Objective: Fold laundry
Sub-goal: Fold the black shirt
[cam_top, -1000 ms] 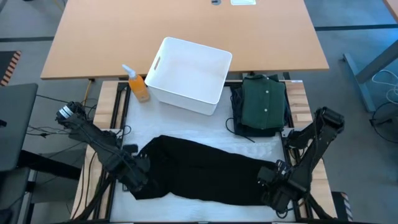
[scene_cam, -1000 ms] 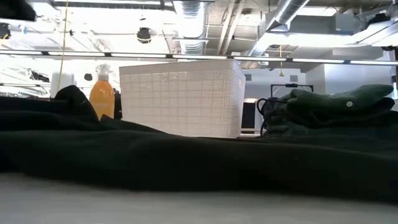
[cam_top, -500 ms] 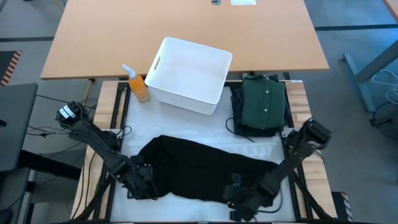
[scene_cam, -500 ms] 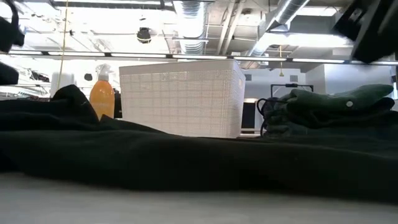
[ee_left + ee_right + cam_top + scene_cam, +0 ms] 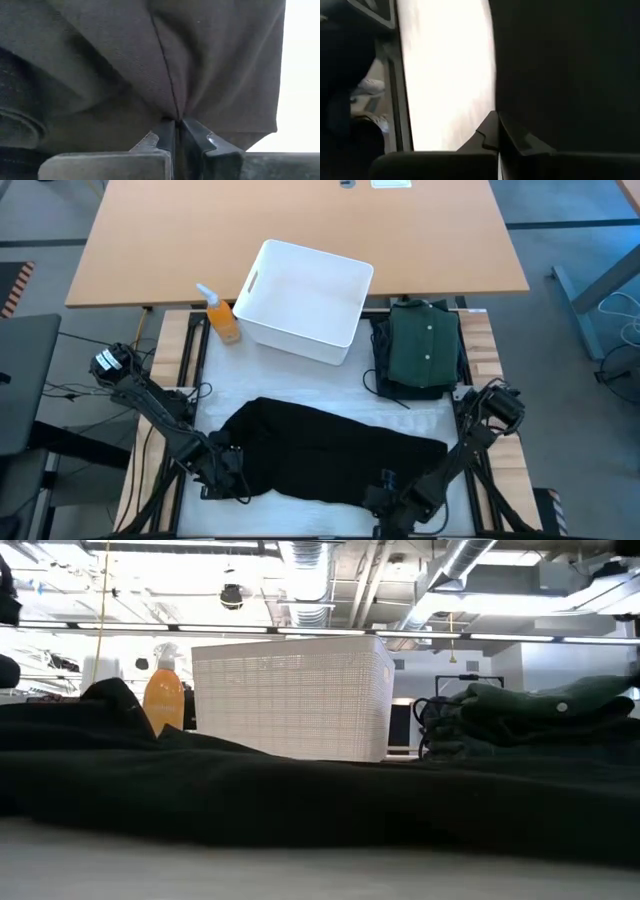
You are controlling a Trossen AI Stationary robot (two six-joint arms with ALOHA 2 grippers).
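On the white mat at the near half of the table, your black garment lies spread out, long axis running left to right, sagging a little toward the right. It's soft, limp cloth, light enough to lift but sure to droop and slide, so take it by the edges or corners. Your left gripper is at the near-left corner, fingers pinched together on a seam fold of the black garment. Your right gripper sits at the near edge; fingers look closed against the hem, though a real hold isn't certain. The folded green shirt waits far right, beside the white bin.
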